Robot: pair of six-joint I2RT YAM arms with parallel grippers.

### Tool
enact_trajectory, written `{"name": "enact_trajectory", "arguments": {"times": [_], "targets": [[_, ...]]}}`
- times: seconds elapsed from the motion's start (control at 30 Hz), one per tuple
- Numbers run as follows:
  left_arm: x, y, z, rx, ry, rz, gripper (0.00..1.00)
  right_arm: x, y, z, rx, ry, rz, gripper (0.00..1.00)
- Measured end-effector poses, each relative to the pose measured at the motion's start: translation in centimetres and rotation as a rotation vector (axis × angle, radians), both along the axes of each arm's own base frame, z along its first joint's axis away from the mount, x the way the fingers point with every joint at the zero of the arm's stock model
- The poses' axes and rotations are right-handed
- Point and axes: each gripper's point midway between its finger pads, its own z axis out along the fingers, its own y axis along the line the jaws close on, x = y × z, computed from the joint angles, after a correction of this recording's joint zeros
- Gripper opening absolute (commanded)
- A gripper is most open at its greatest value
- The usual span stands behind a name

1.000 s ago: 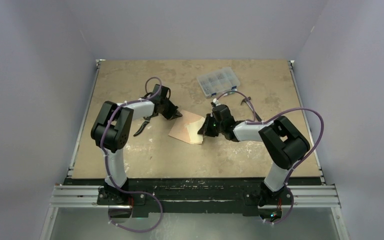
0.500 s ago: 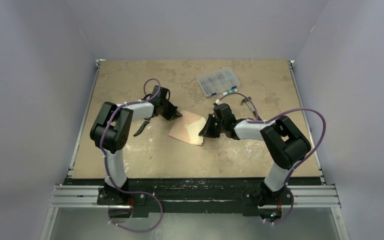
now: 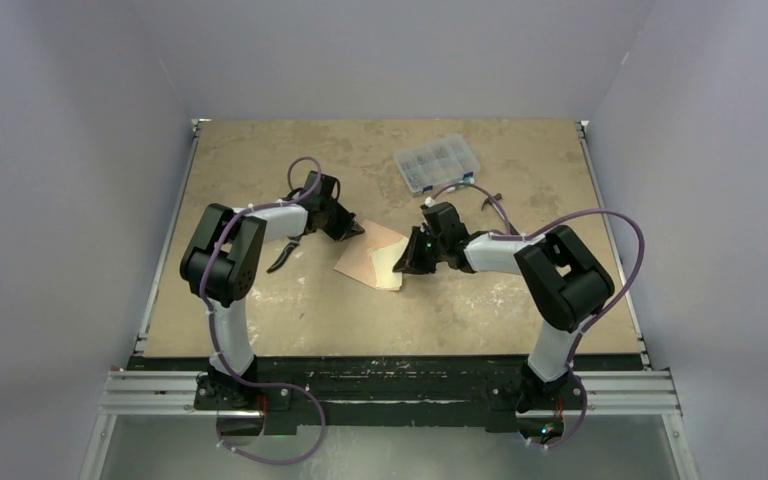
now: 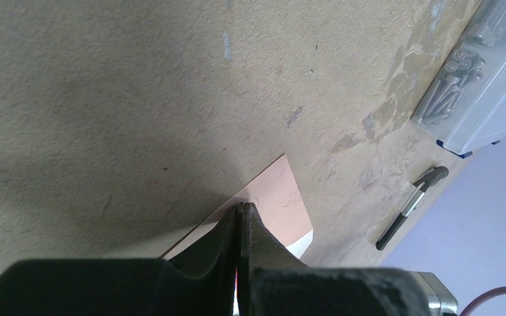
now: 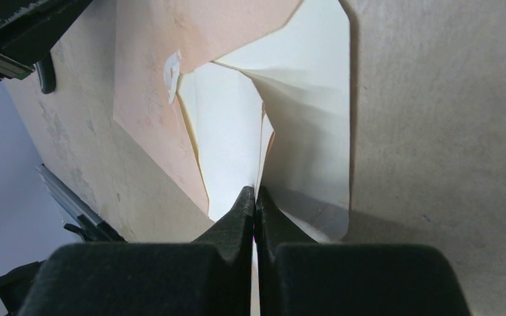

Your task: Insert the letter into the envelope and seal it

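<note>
Lister: Right arm, elbow and purple cable loop: shifted a little leftward against the entry half a second back. Right gripper (image 3: 401, 264) carried slightly left with it.

Checker: And the paper?

Lister: Small salmon-tan rectangular paper envelope (image 3: 365, 257), cream inner face: near-left corner nudged a touch left. Otherwise same spot, mid-table, between the two grippers, lying on the mottled tan tabletop (image 3: 260, 310).

Checker: Left arm?

Lister: No change noted. Left gripper (image 3: 353, 228) at the envelope's far-left corner, as before.

Checker: State of the left tool.

Lister: Fingers (image 4: 227, 232) pressed together, no gap, a salmon corner held flat under the tips. A cream edge shows beneath that corner.

Checker: Right tool.

Lister: Fingers (image 5: 240, 212) likewise closed tight, on a thin cream ply that rises off the table at the envelope's right side. Flap or pocket wall: cannot tell.

Checker: Other marks on the envelope?

Lister: One small white tab (image 5: 171, 72) on the salmon face, beside the opening.

Checker: Sundries.

Lister: Clear plastic compartment box of screws (image 3: 437, 160), far side of the table, well apart from the envelope. Black-and-grey pen (image 4: 412, 207), lying near that box.
</note>
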Motion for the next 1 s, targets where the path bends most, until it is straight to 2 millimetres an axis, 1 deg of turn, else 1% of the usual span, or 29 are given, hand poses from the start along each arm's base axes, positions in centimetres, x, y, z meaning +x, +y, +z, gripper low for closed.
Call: {"name": "enact_trajectory", "arguments": {"times": [0.13, 0.2, 0.37, 0.7, 0.83, 1.0], "targets": [[0.0, 0.0, 0.0, 0.0, -0.001, -0.004, 0.0, 0.6, 0.7, 0.0, 0.013, 0.0, 0.028, 0.0], [0.0, 0.0, 0.0, 0.0, -0.001, -0.005, 0.0, 0.5, 0.9, 0.0, 0.021, 0.007, 0.038, 0.0], [-0.1, 0.0, 0.0, -0.003, -0.006, -0.005, 0.01, 0.6, 1.0, 0.0, 0.023, 0.009, 0.039, 0.0], [-0.2, 0.0, 0.1, 0.001, -0.018, -0.026, 0.08, 1.1, 1.0, 0.0, 0.049, 0.014, -0.035, 0.0], [-0.7, 0.1, 0.2, 0.016, -0.022, -0.06, 0.08, 1.6, 1.0, 0.1, 0.062, 0.01, -0.083, 0.0], [-2.1, 0.1, 0.2, 0.007, -0.006, -0.097, 0.1, 2.4, 0.7, 0.2, 0.087, 0.014, -0.151, 0.0]]}}
